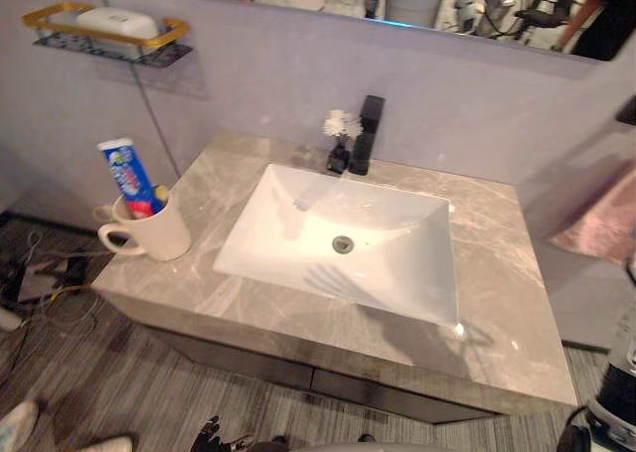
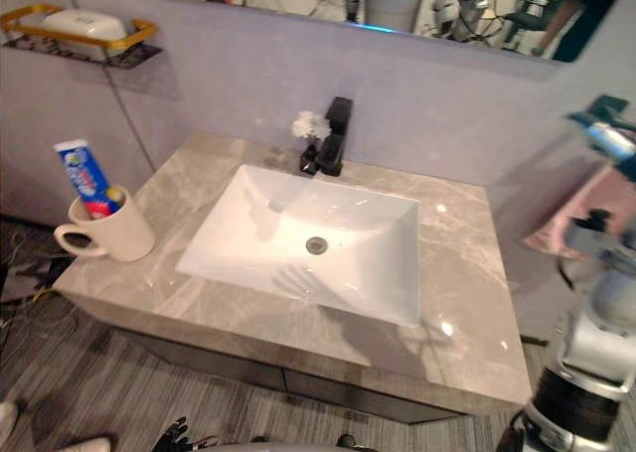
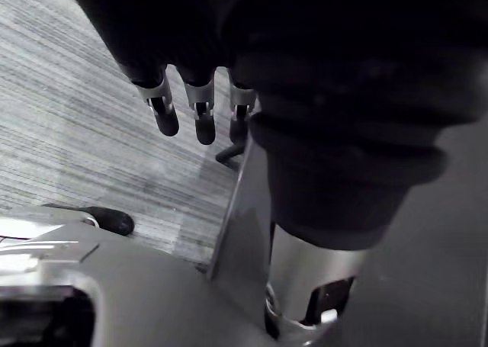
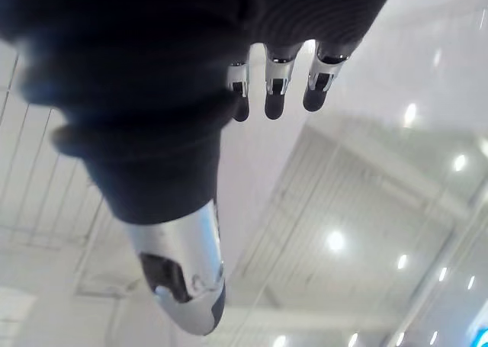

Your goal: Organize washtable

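Wall shelf (image 1: 60,20), gold-railed, upper left: white soap box (image 1: 117,22) lies on it.
Washtable (image 1: 497,273), grey marble: cream mug (image 1: 159,235) at its left end, handle turned left, with a toothpaste tube (image 1: 124,174) standing inside.
Left hand (image 3: 202,118): over the floor, fingers straight and relaxed, holding nothing.
White sink (image 1: 397,273), centre: black tap (image 1: 366,134) behind it, small flower vase (image 1: 340,144) just beside the tap's left.
Pink towel (image 1: 606,224), far right.
Right hand (image 4: 274,88): seen against the ceiling, fingers released, holding nothing.
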`<state>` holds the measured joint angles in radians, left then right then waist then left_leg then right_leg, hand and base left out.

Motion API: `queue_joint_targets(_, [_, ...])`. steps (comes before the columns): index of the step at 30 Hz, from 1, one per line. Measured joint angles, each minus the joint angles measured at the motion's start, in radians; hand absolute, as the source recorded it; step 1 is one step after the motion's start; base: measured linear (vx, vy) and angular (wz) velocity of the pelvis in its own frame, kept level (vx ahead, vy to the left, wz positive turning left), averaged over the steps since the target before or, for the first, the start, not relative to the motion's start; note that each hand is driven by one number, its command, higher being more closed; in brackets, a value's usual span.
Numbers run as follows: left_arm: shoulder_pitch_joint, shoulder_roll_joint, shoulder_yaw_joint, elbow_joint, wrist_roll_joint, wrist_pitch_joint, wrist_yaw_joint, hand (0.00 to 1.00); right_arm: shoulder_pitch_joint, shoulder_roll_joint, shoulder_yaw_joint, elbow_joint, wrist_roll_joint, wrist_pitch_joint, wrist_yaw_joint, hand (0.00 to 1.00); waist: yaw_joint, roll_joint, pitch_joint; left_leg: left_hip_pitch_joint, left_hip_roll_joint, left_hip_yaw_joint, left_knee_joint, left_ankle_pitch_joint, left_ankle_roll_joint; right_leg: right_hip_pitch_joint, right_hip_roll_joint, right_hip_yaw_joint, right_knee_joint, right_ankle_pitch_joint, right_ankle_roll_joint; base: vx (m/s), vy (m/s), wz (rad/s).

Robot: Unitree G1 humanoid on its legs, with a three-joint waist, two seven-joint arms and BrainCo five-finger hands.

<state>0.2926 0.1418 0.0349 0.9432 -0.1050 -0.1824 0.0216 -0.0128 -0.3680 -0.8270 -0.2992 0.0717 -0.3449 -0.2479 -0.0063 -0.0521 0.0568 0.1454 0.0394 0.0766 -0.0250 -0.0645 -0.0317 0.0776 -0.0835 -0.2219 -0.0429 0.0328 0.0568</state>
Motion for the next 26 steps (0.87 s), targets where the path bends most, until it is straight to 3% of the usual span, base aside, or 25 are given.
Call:
queue_joint_targets(3, [0.000,-0.007,-0.001,0.010,-0.001,0.000,-0.003,0.00,0.127,0.095,-0.051,0.127,0.026,0.016,-0.035,0.00,-0.035,0.009,-0.027,-0.012,-0.003,0.012,0.001,-0.018,-0.005,-0.013,0.000,0.011,-0.020,-0.001,0.003,-0.03,0.031,-0.20])
queue_joint_targets(4, [0.000,-0.013,-0.001,0.010,-0.001,0.000,-0.003,0.00,0.182,0.146,-0.076,0.182,0.028,0.045,-0.047,0.00,-0.040,0.020,-0.034,-0.013,-0.004,0.019,0.000,-0.023,-0.006,-0.013,0.000,0.017,-0.030,0.002,0.001,0.03,0.035,-0.12])
queue_joint_targets(8, [0.000,-0.057,0.031,0.002,-0.004,0.000,-0.001,0.00,0.331,0.334,-0.103,0.260,0.052,0.111,-0.109,0.00,-0.042,0.060,-0.052,-0.006,0.002,0.064,-0.002,-0.027,0.003,-0.024,0.002,0.041,-0.010,0.003,0.003,0.06,0.028,-0.22])
queue_joint_targets(12, [-0.005,-0.098,0.083,-0.038,-0.021,-0.002,0.001,0.00,0.396,0.455,-0.009,0.463,0.161,0.128,-0.117,0.00,-0.038,0.057,-0.047,0.039,0.015,0.101,0.019,-0.043,-0.004,-0.015,0.007,0.056,0.047,-0.028,0.007,0.05,0.009,-0.18])
queue_joint_targets(15, [-0.010,-0.117,0.093,-0.041,-0.042,0.004,0.010,0.00,0.402,0.458,0.071,0.636,0.222,0.141,-0.073,0.00,-0.033,0.057,-0.045,0.042,0.024,0.123,0.053,-0.076,-0.003,-0.008,0.006,0.054,0.069,-0.060,0.006,-0.08,0.002,-0.14])
queue_joint_targets(17, [-0.011,-0.118,0.092,-0.042,-0.050,0.004,0.011,0.00,0.405,0.459,0.121,0.755,0.229,0.177,-0.001,0.00,-0.031,0.058,-0.045,0.041,0.029,0.132,0.064,-0.093,-0.002,-0.001,0.005,0.044,0.076,-0.063,0.006,-0.01,0.002,-0.02])
queue_joint_targets(18, [-0.011,-0.119,0.088,-0.042,-0.051,0.003,0.011,0.00,0.407,0.457,0.160,0.846,0.221,0.205,0.060,0.00,-0.030,0.058,-0.044,0.041,0.030,0.138,0.061,-0.094,0.000,0.000,0.000,0.027,0.075,-0.063,0.006,0.00,0.005,0.04])
queue_joint_targets(21, [-0.020,-0.122,0.085,-0.037,-0.050,0.004,0.006,0.00,0.413,0.456,0.192,0.996,0.171,0.242,0.141,0.00,-0.021,0.059,-0.044,0.041,0.029,0.131,0.054,-0.092,-0.003,0.008,-0.003,0.011,0.072,-0.063,0.008,0.03,0.007,0.14])
queue_joint_targets(26, [-0.039,-0.121,0.077,-0.017,-0.039,0.002,0.004,0.00,0.409,0.445,0.254,1.139,0.078,0.269,0.201,0.00,-0.001,0.058,-0.037,0.060,0.019,0.077,0.024,-0.071,-0.009,0.044,-0.011,-0.034,0.053,-0.062,0.018,0.07,0.008,0.29])
